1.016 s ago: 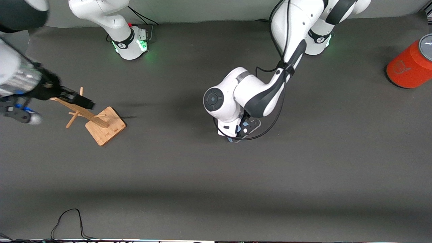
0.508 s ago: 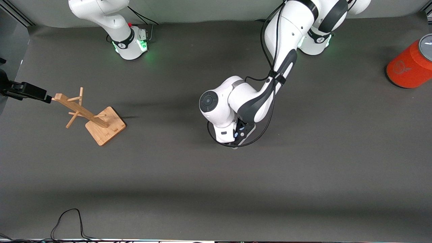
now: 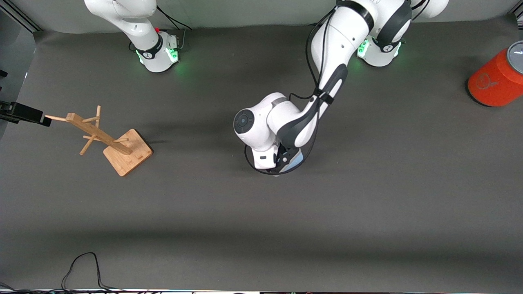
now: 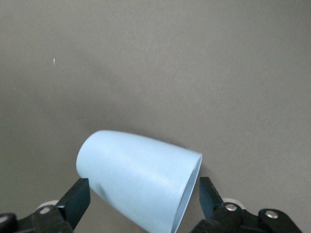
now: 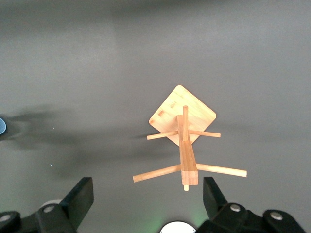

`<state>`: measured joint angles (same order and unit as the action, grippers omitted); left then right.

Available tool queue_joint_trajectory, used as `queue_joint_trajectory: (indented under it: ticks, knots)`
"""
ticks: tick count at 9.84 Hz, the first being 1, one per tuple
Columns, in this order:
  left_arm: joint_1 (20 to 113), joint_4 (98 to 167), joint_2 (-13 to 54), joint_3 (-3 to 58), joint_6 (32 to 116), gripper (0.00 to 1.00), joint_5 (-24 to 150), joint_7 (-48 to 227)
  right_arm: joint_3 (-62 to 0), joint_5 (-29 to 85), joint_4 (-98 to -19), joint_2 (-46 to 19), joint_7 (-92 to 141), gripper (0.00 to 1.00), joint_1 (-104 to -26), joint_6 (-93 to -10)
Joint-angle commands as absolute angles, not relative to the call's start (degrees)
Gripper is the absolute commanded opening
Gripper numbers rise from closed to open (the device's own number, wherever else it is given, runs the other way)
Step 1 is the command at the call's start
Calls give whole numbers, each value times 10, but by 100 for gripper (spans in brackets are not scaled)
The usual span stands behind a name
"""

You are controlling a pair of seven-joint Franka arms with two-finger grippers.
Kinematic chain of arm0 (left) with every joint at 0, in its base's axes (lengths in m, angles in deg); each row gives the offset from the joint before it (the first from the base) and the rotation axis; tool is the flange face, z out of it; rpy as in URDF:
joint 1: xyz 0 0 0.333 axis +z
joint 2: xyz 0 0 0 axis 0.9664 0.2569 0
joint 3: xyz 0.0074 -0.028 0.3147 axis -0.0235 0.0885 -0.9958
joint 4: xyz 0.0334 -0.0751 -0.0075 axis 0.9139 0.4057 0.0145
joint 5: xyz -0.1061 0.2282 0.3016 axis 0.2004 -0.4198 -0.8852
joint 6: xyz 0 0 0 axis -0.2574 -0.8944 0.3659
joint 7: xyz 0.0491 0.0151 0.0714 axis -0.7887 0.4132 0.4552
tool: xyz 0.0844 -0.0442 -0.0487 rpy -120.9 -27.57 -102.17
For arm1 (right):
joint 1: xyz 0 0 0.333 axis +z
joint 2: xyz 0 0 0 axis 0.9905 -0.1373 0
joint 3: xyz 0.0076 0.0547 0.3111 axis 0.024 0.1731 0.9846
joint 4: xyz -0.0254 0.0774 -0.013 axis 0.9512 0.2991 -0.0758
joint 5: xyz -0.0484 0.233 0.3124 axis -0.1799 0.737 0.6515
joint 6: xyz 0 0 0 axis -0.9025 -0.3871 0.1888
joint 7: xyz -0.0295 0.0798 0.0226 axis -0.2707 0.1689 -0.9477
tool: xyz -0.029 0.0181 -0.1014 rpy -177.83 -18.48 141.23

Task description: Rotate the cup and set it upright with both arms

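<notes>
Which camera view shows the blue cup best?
The left wrist view: the cup lies on its side between the open left gripper fingers. The front view shows only a blue sliver under that arm; the right wrist view shows only a bit of it at the left edge.

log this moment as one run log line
left gripper: open, straddling cup lying on its side | right gripper: open, over wooden rack | cup not upright

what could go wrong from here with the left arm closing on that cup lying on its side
1. The light-blue cup lies on its side between the open fingers of the left gripper. It is round and tapered, so it may roll or squirt out as they close.
2. In the front view the left arm hides most of the cup, so a slip would be hard to spot there.
3. The right gripper hangs open over the wooden mug tree, toward the right arm's end of the table; a handover needs a long reach.
</notes>
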<state>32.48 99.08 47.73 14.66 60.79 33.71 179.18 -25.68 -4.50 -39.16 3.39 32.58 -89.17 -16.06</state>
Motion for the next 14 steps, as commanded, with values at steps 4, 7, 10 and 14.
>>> queue_joint_trajectory:
  ticks: [4, 7, 10, 14]
  knots:
    - [313, 951, 481, 145, 510, 0, 332, 1752, -221, -58, -451, 58, 317, 100, -907, -236]
    - [318, 951, 468, 165, 475, 0, 333, 1730, -272, -72, -452, 50, 316, 100, -859, -247]
    - [342, 952, 435, 167, 508, 0, 414, 1721, -277, -73, -452, 51, 318, 100, -850, -247]
    - [372, 1049, 388, 210, 587, 0, 454, 1576, -277, -81, -453, 51, 317, 100, -850, -252]
